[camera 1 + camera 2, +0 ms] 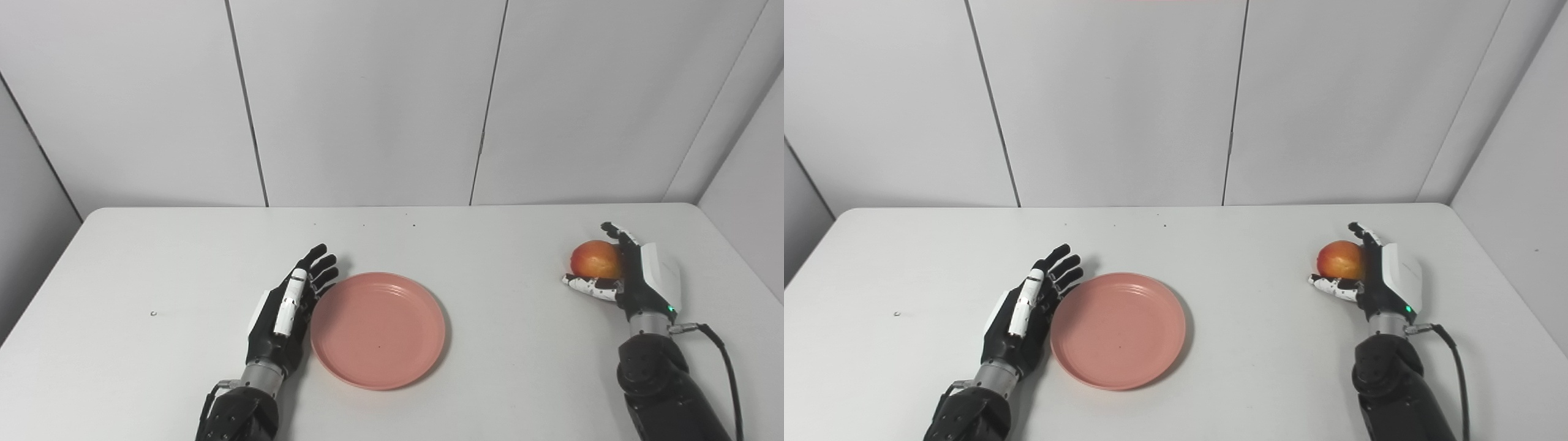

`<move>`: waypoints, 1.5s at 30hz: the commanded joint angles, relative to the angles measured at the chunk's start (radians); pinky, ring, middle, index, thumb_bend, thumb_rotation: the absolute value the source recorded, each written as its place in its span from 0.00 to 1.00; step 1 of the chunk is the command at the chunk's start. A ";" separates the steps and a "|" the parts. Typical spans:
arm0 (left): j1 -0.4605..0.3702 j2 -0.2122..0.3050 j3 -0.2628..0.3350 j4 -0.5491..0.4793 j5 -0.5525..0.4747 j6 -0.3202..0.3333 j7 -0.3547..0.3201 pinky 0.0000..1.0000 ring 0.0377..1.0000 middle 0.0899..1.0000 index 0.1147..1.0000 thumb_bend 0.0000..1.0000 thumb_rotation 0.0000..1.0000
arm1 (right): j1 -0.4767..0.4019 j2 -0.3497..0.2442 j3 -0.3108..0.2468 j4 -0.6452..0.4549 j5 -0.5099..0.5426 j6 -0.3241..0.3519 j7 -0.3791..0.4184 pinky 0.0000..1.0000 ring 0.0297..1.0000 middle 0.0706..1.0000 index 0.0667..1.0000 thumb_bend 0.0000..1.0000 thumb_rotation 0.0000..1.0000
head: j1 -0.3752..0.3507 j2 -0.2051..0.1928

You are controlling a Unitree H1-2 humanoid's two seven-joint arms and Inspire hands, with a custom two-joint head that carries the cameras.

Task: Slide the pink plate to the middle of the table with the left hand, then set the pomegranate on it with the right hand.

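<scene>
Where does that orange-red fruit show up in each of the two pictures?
Left eye view: the pomegranate sits far right, cupped by the right hand near the table's right edge.
Right eye view: the same fruit appears a little further left, in the same hand.
Shared landmark: the pink plate, low and near the middle, with the left hand against its left rim.

White table [153, 257], pale panelled walls [367, 98] — dark seams, even light
</scene>
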 commanded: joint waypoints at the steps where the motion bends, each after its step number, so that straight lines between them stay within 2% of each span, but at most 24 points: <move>1: 0.001 -0.003 -0.001 -0.017 -0.005 0.008 0.000 0.85 0.88 0.86 0.83 0.30 0.89 | -0.021 -0.015 0.003 -0.003 0.015 -0.027 0.004 0.56 0.69 0.78 0.76 0.70 0.04 | 0.001 -0.001; 2: 0.001 -0.003 -0.001 -0.016 -0.005 0.007 0.000 0.85 0.88 0.86 0.83 0.30 0.89 | -0.020 -0.013 0.000 -0.004 0.023 -0.027 0.004 0.55 0.68 0.78 0.76 0.70 0.03 | 0.001 -0.001; 3: 0.001 -0.003 -0.001 -0.016 -0.005 0.007 0.000 0.85 0.88 0.86 0.83 0.30 0.89 | -0.019 -0.011 -0.002 -0.005 0.028 -0.028 0.004 0.33 0.44 0.67 0.75 0.68 0.01 | 0.001 -0.001; 4: 0.001 -0.002 -0.002 -0.015 -0.004 0.004 -0.001 0.85 0.88 0.86 0.83 0.30 0.89 | -0.017 -0.010 -0.001 -0.005 0.026 -0.030 -0.004 0.26 0.35 0.63 0.75 0.67 0.01 | 0.001 -0.001; 6: 0.001 -0.002 -0.003 -0.016 -0.002 0.005 -0.001 0.85 0.88 0.86 0.83 0.30 0.89 | -0.014 -0.010 0.005 -0.003 0.013 -0.033 -0.024 0.26 0.42 0.49 0.71 0.56 0.00 | 0.001 -0.001; 8: 0.001 -0.003 -0.003 -0.018 -0.002 0.008 0.001 0.85 0.88 0.86 0.83 0.30 0.89 | -0.011 -0.007 0.008 -0.003 -0.001 -0.028 -0.052 0.22 0.43 0.46 0.64 0.54 0.00 | 0.002 0.000; 10: 0.001 -0.003 -0.003 -0.018 -0.002 0.007 0.001 0.85 0.87 0.86 0.82 0.30 0.89 | -0.005 -0.002 0.008 -0.010 0.000 -0.027 -0.065 0.17 0.38 0.46 0.49 0.52 0.00 | 0.002 0.000; 16: 0.001 -0.004 -0.004 -0.024 0.003 0.020 0.007 0.85 0.87 0.86 0.83 0.29 0.89 | 0.007 0.009 0.003 -0.029 0.010 -0.051 -0.100 0.21 0.43 0.44 0.45 0.52 0.00 | 0.003 0.002; 18: 0.000 -0.003 -0.005 -0.021 0.002 0.017 0.005 0.85 0.88 0.86 0.83 0.29 0.89 | 0.008 0.012 0.004 -0.030 0.009 -0.065 -0.116 0.20 0.38 0.46 0.45 0.52 0.00 | 0.003 0.001; 21: 0.000 -0.004 -0.004 -0.018 0.001 0.013 0.004 0.85 0.87 0.86 0.82 0.29 0.90 | 0.009 0.016 0.001 -0.035 0.014 -0.079 -0.128 0.22 0.37 0.47 0.45 0.52 0.00 | 0.004 0.001; 22: 0.000 -0.006 -0.003 -0.017 0.001 0.013 0.006 0.85 0.87 0.86 0.82 0.29 0.89 | 0.012 0.020 -0.002 -0.048 0.018 -0.086 -0.133 0.22 0.37 0.47 0.45 0.52 0.00 | 0.005 0.002; 24: -0.001 -0.008 -0.003 -0.015 0.000 0.011 0.007 0.85 0.87 0.85 0.82 0.29 0.88 | 0.017 0.027 -0.005 -0.076 0.019 -0.094 -0.143 0.24 0.34 0.43 0.52 0.51 0.00 | 0.007 0.001; 26: -0.001 -0.009 -0.004 -0.015 0.002 0.014 0.007 0.85 0.87 0.85 0.82 0.29 0.88 | 0.023 0.034 -0.004 -0.111 0.012 -0.108 -0.155 0.24 0.36 0.45 0.49 0.51 0.00 | 0.010 0.002; 28: -0.001 -0.011 -0.005 -0.017 0.002 0.016 0.008 0.85 0.87 0.86 0.82 0.29 0.90 | 0.030 0.042 -0.003 -0.150 0.011 -0.121 -0.158 0.25 0.34 0.43 0.52 0.51 0.00 | 0.013 0.001; 31: 0.000 -0.015 -0.006 -0.024 0.004 0.026 0.014 0.85 0.87 0.85 0.82 0.28 0.90 | 0.044 0.064 -0.001 -0.231 0.027 -0.144 -0.138 0.28 0.34 0.45 0.52 0.51 0.00 | 0.016 0.002; 33: -0.001 -0.018 -0.006 -0.027 0.004 0.029 0.016 0.85 0.87 0.86 0.82 0.28 0.90 | 0.052 0.078 0.008 -0.284 0.037 -0.143 -0.114 0.27 0.41 0.42 0.50 0.51 0.00 | 0.019 0.004; 35: -0.001 -0.020 -0.008 -0.028 0.007 0.029 0.018 0.85 0.87 0.86 0.83 0.28 0.91 | 0.057 0.091 0.020 -0.326 0.044 -0.139 -0.089 0.31 0.37 0.46 0.50 0.51 0.00 | 0.022 0.005; 40: -0.001 -0.025 -0.013 -0.028 0.016 0.024 0.024 0.85 0.87 0.86 0.82 0.27 0.93 | 0.072 0.124 0.063 -0.414 0.068 -0.130 -0.001 0.35 0.37 0.47 0.50 0.51 0.00 | 0.030 0.007; 41: -0.001 -0.024 -0.016 -0.029 0.020 0.022 0.024 0.86 0.88 0.86 0.83 0.27 0.95 | 0.072 0.133 0.075 -0.422 0.064 -0.138 0.006 0.32 0.36 0.46 0.51 0.51 0.00 | 0.031 0.008; 45: -0.002 -0.019 -0.021 -0.024 0.030 0.015 0.021 0.86 0.88 0.86 0.83 0.27 0.99 | 0.071 0.158 0.112 -0.440 0.048 -0.154 0.026 0.37 0.37 0.47 0.50 0.51 0.00 | 0.030 0.008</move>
